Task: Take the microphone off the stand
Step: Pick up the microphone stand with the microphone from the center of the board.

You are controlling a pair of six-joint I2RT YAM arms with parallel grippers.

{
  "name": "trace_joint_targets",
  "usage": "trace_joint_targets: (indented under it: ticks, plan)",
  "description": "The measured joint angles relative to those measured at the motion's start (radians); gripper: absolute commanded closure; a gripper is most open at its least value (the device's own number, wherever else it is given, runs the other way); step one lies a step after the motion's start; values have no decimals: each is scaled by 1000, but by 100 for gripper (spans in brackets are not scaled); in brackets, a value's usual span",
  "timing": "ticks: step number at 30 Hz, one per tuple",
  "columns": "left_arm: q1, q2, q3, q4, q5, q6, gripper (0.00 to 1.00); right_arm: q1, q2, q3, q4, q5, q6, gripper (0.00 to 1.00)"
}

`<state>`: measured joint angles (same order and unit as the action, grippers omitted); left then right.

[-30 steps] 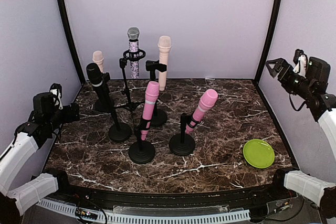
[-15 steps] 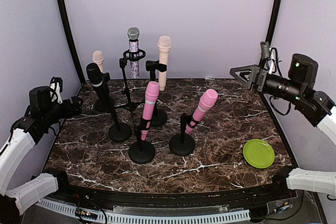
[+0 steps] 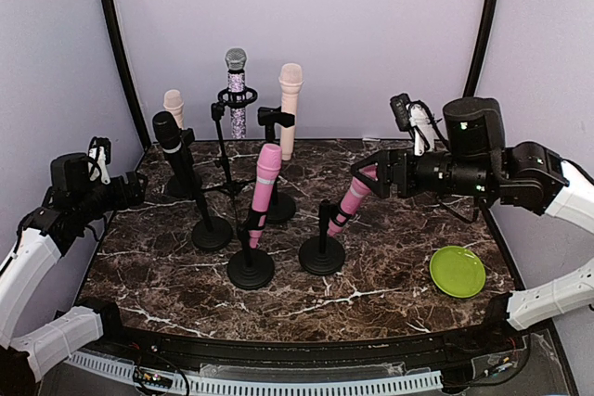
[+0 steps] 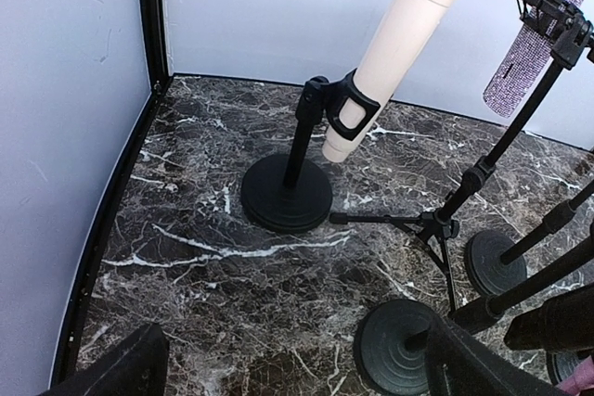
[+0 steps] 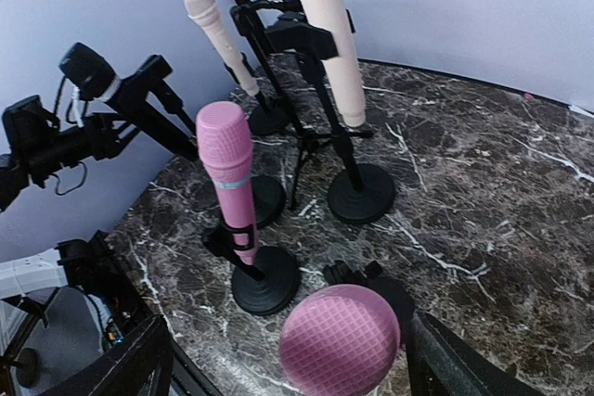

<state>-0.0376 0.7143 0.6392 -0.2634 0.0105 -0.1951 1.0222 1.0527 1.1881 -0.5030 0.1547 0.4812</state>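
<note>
Your right gripper [image 3: 371,172] holds its fingers [image 5: 125,366] spread either side of the pink microphone [image 5: 341,340], gripping nothing. The microphone leans in the clip of the front-right stand [image 3: 322,254]. If you close on the rounded mesh head, it may slip. If you pull sideways, the flat disc base could tip toward the neighbouring stand [image 3: 251,269]. The left gripper [image 4: 302,373] is spread and empty.

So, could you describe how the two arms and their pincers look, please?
The left arm and right arm have white covers on the lower links and black joints and wrist housings. Loose black cables loop at each wrist. The left pincer and right pincer are black, each with two tapering fingers. A small white part sits on the right wrist.
</note>
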Motion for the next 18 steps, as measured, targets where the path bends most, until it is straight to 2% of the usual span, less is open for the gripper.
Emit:
trace_joint_targets:
  ticks: [5,10,15,18]
  plan:
    - [0,5,0,-6,0,0,1,18,44,6,-40,132,-1,26]
    - [0,9,0,-11,1,0,1,43,76,6,-26,179,0,34]
    - [0,10,0,-16,3,0,1,72,105,-3,0,206,3,36]
    - [0,9,0,-17,10,0,1,85,100,-24,31,225,10,43]
